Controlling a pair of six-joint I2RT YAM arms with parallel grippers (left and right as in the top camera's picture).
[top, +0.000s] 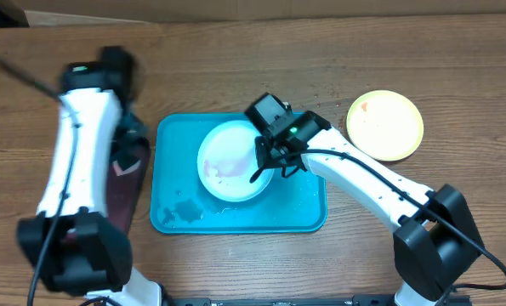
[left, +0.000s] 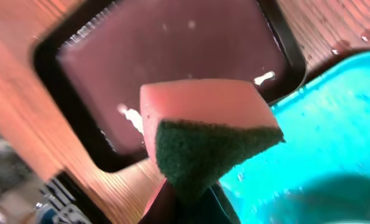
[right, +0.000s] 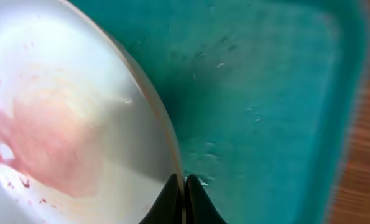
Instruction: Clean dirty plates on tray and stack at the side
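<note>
1. The left arm (top: 70, 161) reaches up the left side of the table (top: 235, 68). Its far end is over the dark tray (left: 172, 62).
2. The left gripper (left: 191, 200) is squeezed tight on a sponge (left: 203, 124). The sponge is pink with a green rough side. It hangs over the dark tray, near the edge of the blue tray (top: 176, 144).
3. The right arm (top: 363, 178) comes from the lower right corner and stretches left over the blue tray.
4. The right gripper (right: 185, 190) is pinched tight on the right rim of the white plate (top: 231, 161).
5. The white plate is on the blue tray, near the middle. It has a pink smear and small red spots.
6. A yellow plate (top: 385, 125) lies on the table to the right of the blue tray, well apart from it. It has a small red mark.
7. The left arm looks blurry from above, and it covers much of the dark tray and its own gripper.
8. The left wrist view is blurry too, but most of the sponge shows.
9. I cannot tell if the white plate is lifted a bit or lies flat.
10. The right wrist view cuts off most of the plate.
</note>
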